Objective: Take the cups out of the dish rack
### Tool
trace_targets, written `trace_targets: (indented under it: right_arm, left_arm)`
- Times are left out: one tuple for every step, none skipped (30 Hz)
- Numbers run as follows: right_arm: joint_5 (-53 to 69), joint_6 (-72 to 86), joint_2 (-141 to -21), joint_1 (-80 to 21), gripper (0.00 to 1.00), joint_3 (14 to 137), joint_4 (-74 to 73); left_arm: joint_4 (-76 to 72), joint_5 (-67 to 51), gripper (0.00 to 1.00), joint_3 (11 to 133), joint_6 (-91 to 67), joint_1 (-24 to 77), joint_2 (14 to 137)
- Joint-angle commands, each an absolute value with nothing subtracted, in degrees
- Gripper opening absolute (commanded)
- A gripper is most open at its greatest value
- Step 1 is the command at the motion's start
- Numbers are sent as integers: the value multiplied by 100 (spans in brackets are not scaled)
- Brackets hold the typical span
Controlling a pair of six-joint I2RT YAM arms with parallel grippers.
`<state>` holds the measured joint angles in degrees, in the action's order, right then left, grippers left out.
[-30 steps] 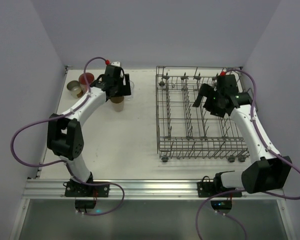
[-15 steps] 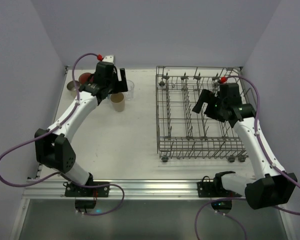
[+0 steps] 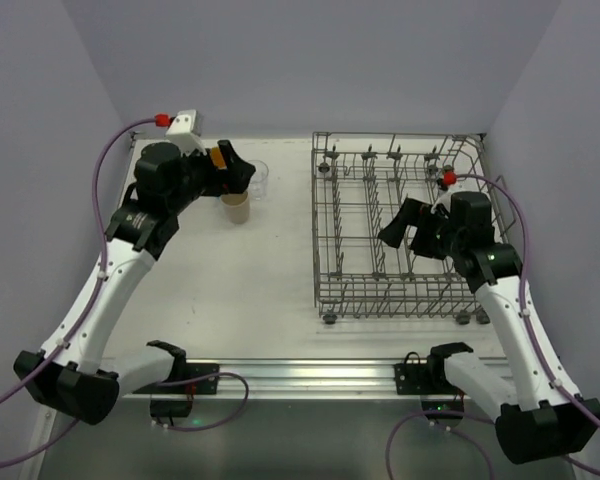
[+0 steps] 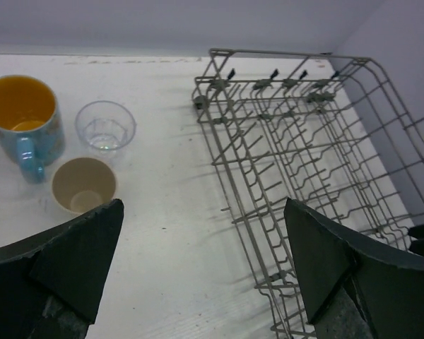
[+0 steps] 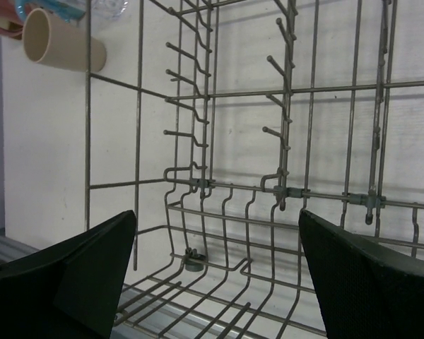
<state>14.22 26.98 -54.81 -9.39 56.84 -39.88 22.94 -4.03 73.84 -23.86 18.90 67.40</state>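
Starting at the left, your left fingers hang spread apart over the table's far-left part. There the blue mug, the tumbler and the beige cup stand upright, close together. The rack sits at right, and your right fingers hang apart over it.

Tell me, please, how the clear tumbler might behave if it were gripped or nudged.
The tumbler looks clear and smooth, so probably slippery and perhaps fragile. It stands upright and looks empty, so it is likely light and may slide or tip if nudged.
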Motion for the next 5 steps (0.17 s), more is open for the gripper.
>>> trace_targets:
  right_arm:
    - [1942, 2716, -5081, -967, 99, 5354, -3473]
    - [2264, 2725, -4828, -975, 99, 5248, -3341]
    - [2398, 2786, -4695, -967, 99, 5012, -3235]
    - [2504, 2830, -4572, -975, 99, 4897, -3139]
    - [2627, 2856, -4422, -967, 99, 4800, -2851]
  left_arm:
    - [1251, -1642, 100, 6664, -2698, 1898, 6207]
    - [1083, -1791, 100, 6471, -2794, 1898, 6092]
    - [907, -1915, 100, 6042, -2969, 1898, 5995]
    - [392, -2290, 100, 5786, -3066, 1898, 5872]
    - [126, -2520, 100, 5540, -3172, 1898, 5654]
